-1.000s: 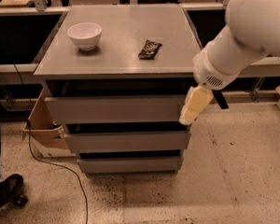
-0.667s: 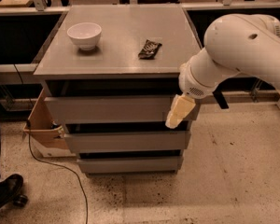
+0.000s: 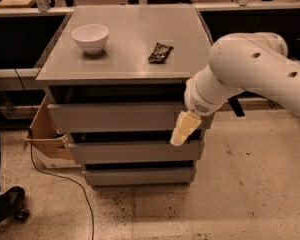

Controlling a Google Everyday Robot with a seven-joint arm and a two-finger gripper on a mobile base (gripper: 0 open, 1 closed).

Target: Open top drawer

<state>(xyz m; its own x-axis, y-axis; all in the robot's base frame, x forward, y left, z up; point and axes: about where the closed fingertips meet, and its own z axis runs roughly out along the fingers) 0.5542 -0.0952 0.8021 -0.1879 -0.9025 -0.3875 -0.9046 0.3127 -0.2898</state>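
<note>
The top drawer (image 3: 110, 117) is the widest grey front of the cabinet, just under the grey top (image 3: 125, 64), with a dark gap above it. Its front sticks out past the two smaller fronts (image 3: 130, 151) below it. My gripper (image 3: 184, 129), cream-coloured at the end of the white arm (image 3: 250, 69), hangs in front of the right end of the top drawer front, its tip at the drawer's lower edge. Whether it touches the front I cannot tell.
A white bowl (image 3: 90, 37) and a dark snack packet (image 3: 160, 52) lie on the cabinet top. A cardboard box (image 3: 44, 134) stands left of the cabinet, with a black cable (image 3: 65, 179) on the floor. A dark shoe (image 3: 5, 204) is at the bottom left. Benches run behind.
The arm has swung left and lower. The gripper has moved from beside the cabinet's right edge to in front of the right end of the top drawer.
</note>
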